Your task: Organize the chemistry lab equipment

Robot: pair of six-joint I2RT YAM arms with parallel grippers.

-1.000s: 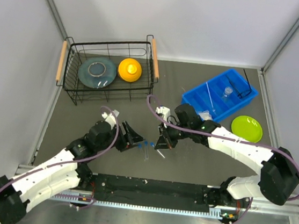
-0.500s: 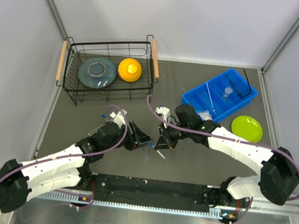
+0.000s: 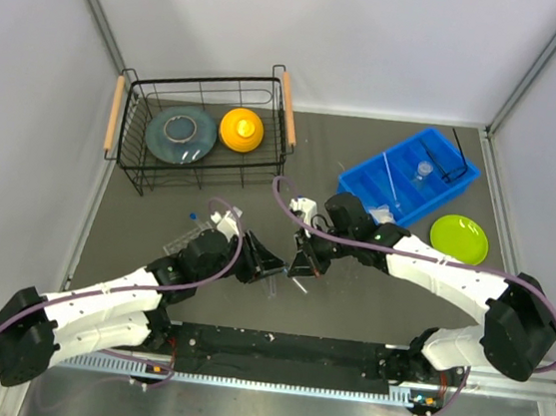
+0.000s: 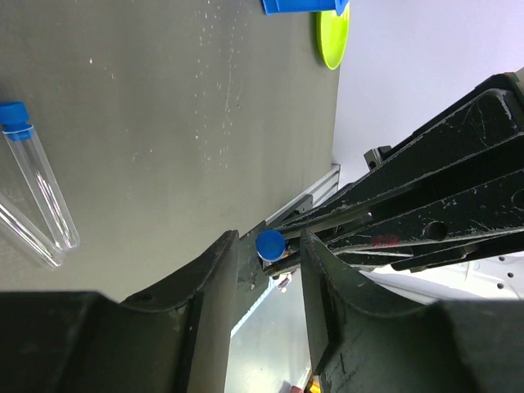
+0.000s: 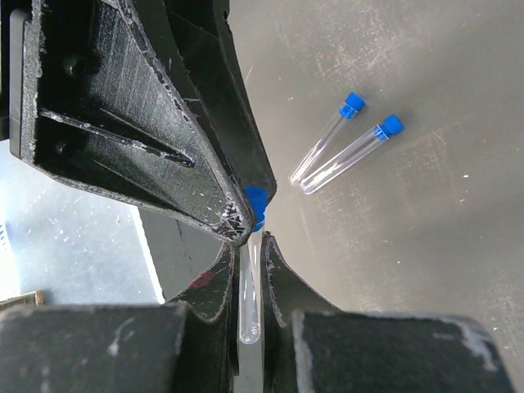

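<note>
My right gripper (image 5: 250, 246) is shut on a clear test tube (image 5: 249, 295), whose blue cap (image 4: 270, 244) sticks out past the fingertips. My left gripper (image 4: 270, 246) meets it head-on at mid-table, jaws standing either side of that cap with gaps showing. In the top view the two grippers are tip to tip, left gripper (image 3: 270, 264) and right gripper (image 3: 304, 264). Two more blue-capped tubes (image 5: 340, 147) lie side by side on the mat just beneath. A clear rack (image 3: 184, 236) sits behind the left arm. The vial (image 3: 423, 169) and black wire stand (image 3: 447, 155) lie in the blue tray (image 3: 361, 182).
A black wire basket (image 3: 127, 166) at the back left holds a grey plate (image 3: 180, 133) and a yellow dome (image 3: 241, 130). A lime-green plate (image 3: 458, 238) lies right of the blue tray. The right forearm (image 3: 432, 266) crosses the table's right half.
The left gripper has moved right up to the right gripper's tube, and its jaws have narrowed around the blue cap. The right arm has stayed still.
</note>
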